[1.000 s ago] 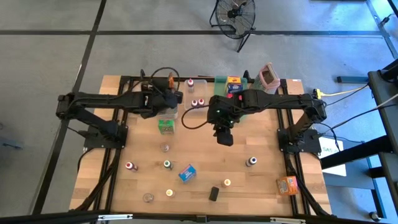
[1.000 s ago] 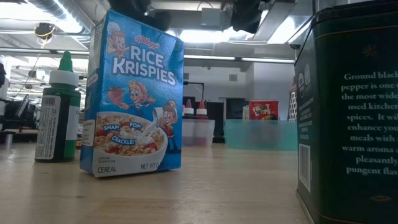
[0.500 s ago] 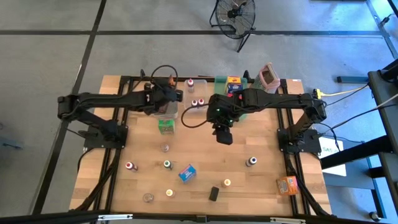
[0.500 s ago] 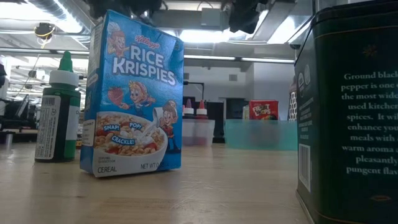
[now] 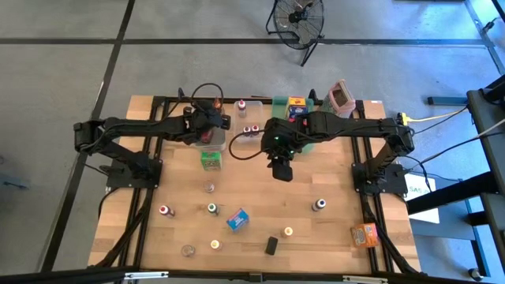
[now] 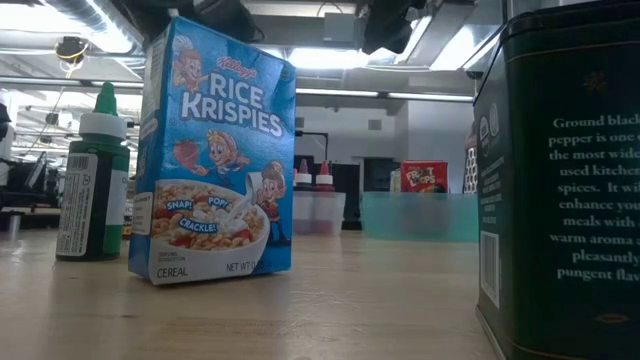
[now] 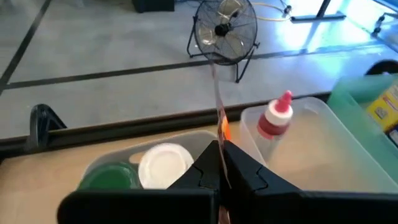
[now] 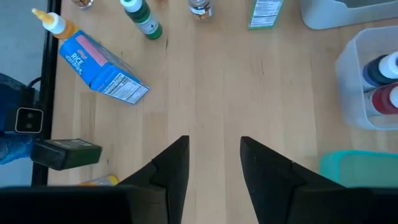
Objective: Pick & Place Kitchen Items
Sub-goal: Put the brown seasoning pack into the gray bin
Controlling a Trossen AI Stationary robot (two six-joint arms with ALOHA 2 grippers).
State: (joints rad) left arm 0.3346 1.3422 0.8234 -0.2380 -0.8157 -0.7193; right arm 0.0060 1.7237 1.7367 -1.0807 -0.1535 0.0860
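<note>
Left gripper (image 5: 213,118), over the grey bin (image 7: 124,163) at the bench's far edge, has its fingers pinched together on a thin orange item (image 7: 222,127) (hard to name). Right gripper (image 5: 282,169) hangs over the bench's bare middle, fingers (image 8: 174,165) parted with nothing between. Near the front edge lie the blue cereal box (image 5: 237,218), green-capped bottle (image 5: 211,208) and dark tin (image 5: 271,245).

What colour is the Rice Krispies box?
Blue; the Rice Krispies box shows best in the low view.
</note>
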